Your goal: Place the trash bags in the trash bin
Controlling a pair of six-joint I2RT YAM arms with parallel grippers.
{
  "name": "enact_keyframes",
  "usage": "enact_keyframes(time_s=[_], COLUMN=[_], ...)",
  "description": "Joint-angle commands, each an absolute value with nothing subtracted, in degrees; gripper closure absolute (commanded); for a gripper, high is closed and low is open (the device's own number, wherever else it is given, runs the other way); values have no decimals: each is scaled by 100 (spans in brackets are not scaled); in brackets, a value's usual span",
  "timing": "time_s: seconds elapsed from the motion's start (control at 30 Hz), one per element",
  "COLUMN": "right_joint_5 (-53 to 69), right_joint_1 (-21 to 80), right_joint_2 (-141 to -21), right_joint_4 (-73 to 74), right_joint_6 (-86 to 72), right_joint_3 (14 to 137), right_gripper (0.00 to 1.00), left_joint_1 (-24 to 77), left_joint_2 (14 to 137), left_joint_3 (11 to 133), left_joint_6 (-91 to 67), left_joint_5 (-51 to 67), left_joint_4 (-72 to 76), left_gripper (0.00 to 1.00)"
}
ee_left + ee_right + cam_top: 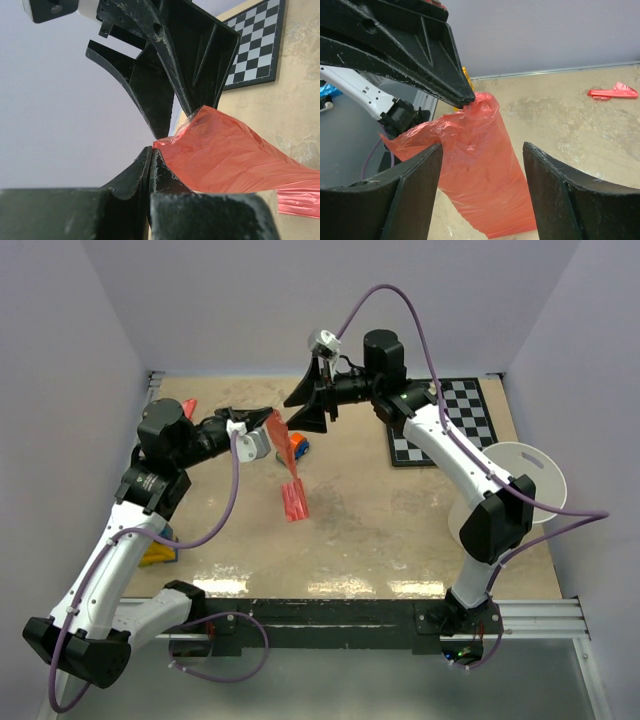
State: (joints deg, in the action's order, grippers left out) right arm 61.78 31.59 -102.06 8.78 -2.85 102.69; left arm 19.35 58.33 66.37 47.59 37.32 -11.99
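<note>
**Trash bag (293, 495) pinched by the left gripper (268, 418), with the right gripper (305, 412) spread wide around it.**

Nearest the bases, the bag's lower end is seen reaching the table (370, 530). Higher up, its top corner is clamped between the tightly closed jaws of the left gripper, so that the red-pink film hangs stretched at a slant. Just beyond, the right gripper's jaws are set wide apart and released, with the film between them. One fingertip (200, 100) is seen at the bag's upper edge, though whether it actually touches cannot be told. The trash bin (530, 465) stands well apart from the bag at the table's right edge, partly hidden behind the right arm. Farthest back lies the checkerboard (450, 420).
</note>
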Motion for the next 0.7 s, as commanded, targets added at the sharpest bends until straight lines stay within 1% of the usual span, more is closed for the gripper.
enact_keyframes(time_s=[0.0,0.2,0.37,0.43,0.47,0.53,0.67], right_joint_5=[6407,6460,6477,6512,6530,6495,6293], right_joint_1=[3199,3322,3401,3401,3393,3393,3358], right_joint_2=[-10142,-10222,-10327,-10327,-10336,-10318,-10222], right_joint_4=[704,238,185,158,150,114,255], right_joint_6=[-35,-334,-325,-299,-299,-299,-176], right_joint_3=[10336,10371,10503,10503,10503,10494,10494], right_gripper=[32,34,42,52,60,73,78], left_joint_1=[1934,1934,1934,1934,1934,1934,1934], left_joint_2=[5818,5924,6020,6029,6021,6003,5950], left_joint_3=[6644,6706,6767,6767,6759,6759,6724], left_joint_6=[4746,4553,4351,4307,4298,4289,4377], left_joint_5=[3964,3990,3964,3929,3911,3867,3744], left_joint_4=[-800,-677,-528,-501,-501,-501,-615], left_gripper=[100,100,100,100,100,100,100])
